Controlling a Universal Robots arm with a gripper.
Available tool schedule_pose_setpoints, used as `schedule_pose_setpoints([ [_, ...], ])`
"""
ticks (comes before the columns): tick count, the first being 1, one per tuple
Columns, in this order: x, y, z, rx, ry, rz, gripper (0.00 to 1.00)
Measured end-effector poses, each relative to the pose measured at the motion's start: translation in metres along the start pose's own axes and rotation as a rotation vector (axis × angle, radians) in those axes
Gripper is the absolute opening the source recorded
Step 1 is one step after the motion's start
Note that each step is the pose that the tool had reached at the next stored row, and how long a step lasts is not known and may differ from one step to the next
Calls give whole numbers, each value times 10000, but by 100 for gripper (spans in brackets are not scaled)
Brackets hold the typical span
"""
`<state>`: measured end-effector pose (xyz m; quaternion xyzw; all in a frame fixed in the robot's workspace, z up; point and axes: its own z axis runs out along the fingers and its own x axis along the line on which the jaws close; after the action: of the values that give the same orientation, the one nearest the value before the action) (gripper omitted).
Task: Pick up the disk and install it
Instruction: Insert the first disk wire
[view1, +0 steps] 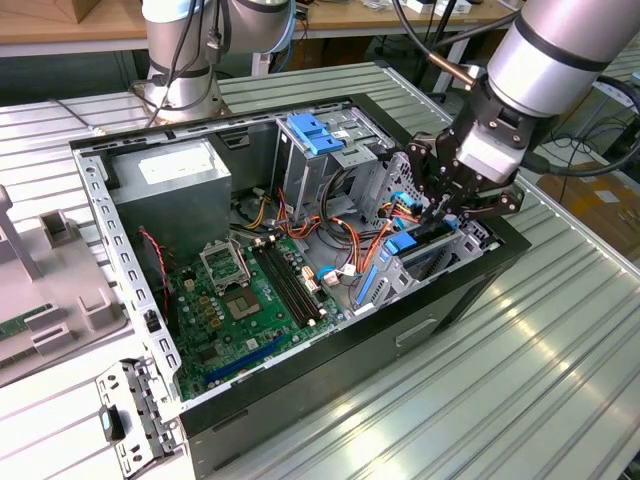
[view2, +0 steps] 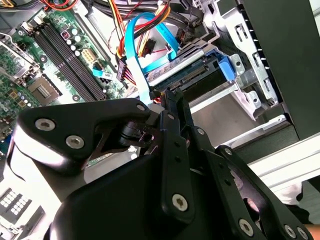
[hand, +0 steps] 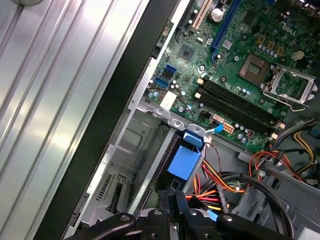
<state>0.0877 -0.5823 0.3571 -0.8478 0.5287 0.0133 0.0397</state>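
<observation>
1. I judge the step in hand to be the install, not the pick-up: the disk (view2: 182, 70) already lies in the metal drive bay (view2: 235, 107), its blue side rail (view2: 225, 65) against the bay wall. In the exterior view that bay sits at about 3 o'clock in the open computer case (view1: 400, 330)
2. The gripper (view1: 447, 205) is down inside the case over the bay. In both wrist views its fingers (view2: 175, 107) look nearly closed, probably with something thin between them, the tips right at the disk's cable-side edge; I cannot tell whether they touch it
3. My judgement: finishing calls for a straight, gentle push along the rails, with no sideways load
4. In the way: the bundle of orange, red and blue cables (view2: 145, 45) runs just beside the fingertips and could snag
5. Around, in the exterior view: motherboard (view1: 240, 300) at 7 o'clock, power supply (view1: 170, 185) at 10 o'clock, light-blue bracket (view1: 315, 133) at 12 o'clock
</observation>
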Motion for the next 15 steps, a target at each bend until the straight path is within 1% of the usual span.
schedule_pose_setpoints([
  [5, 1, 1, 11, 7, 5, 108, 17],
  [10, 1, 1, 23, 20, 16, 310, 17],
  [15, 2, 2, 31, 42, 34, 647, 17],
])
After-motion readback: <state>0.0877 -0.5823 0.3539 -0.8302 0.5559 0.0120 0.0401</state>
